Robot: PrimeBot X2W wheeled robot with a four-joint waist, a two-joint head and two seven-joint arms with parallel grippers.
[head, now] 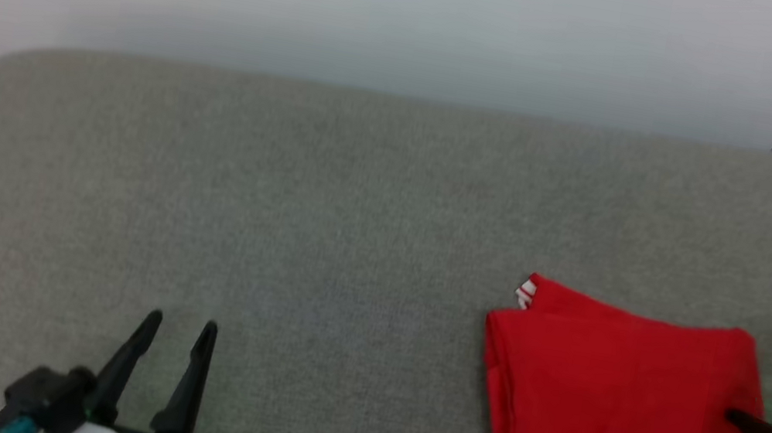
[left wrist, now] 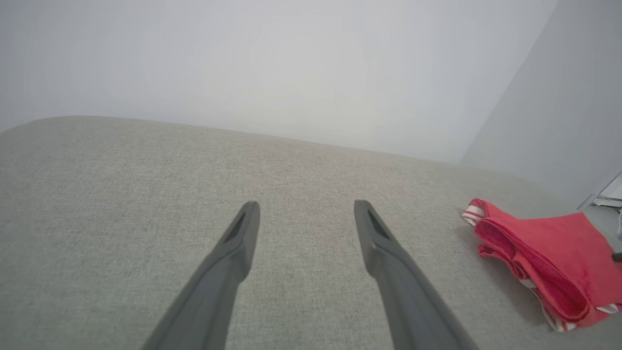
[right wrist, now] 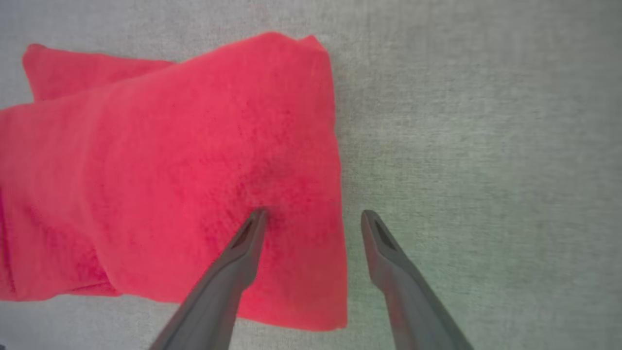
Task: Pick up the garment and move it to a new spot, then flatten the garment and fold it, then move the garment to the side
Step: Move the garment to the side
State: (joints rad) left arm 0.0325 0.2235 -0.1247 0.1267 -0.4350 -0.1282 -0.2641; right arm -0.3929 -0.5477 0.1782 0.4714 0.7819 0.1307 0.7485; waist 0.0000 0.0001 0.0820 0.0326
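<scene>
1. L gripper (head: 181, 323): nearest, lower left of head view, over bare grey fabric surface (head: 359, 188). Fingers spread wide, nothing btwn them, grips nothing. Well apart from the garment (head: 624, 389).
2. R gripper (right wrist: 315, 214): lower right of head view, pale wrist at the frame edge. Fingers apart, approx. same spread as the L. In the right wrist view one fingertip presses into the red cloth just inside its edge, and the other is over the grey surface just beyond that edge. No cloth pinched btwn them.
3. Garment: folded into a rough rectangle, lying flat on the surface's right part, red side up. Bits of white-and-red striped trim (left wrist: 470, 214) peek out at the far left corner and along the near edge. Print not visible.
4. Beyond: bare grey surface w/ a rounded far-left corner, then a plain pale wall (head: 390, 5).
</scene>
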